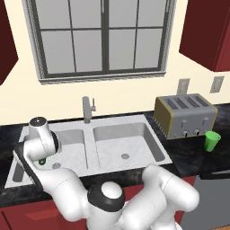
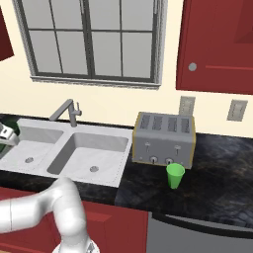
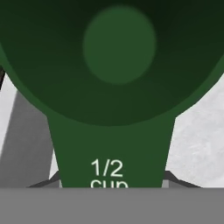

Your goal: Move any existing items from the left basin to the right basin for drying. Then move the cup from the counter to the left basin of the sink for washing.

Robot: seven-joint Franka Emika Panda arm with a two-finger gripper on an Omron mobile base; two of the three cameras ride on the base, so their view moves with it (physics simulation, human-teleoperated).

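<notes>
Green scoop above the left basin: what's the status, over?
Gripper astride the dark green scoop handle, grip unclear. Scoop up above the left basin. Right basin free. Nothing in the way.

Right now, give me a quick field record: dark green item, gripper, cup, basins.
dark green item: a measuring scoop marked "1/2 cup", above the left basin
gripper: up above the left basin, handle of the scoop between its fingers; a firm grip cannot be confirmed
cup: bright green cup, upright on the counter in front of the toaster
right basin: drain visible, nothing in it
</notes>
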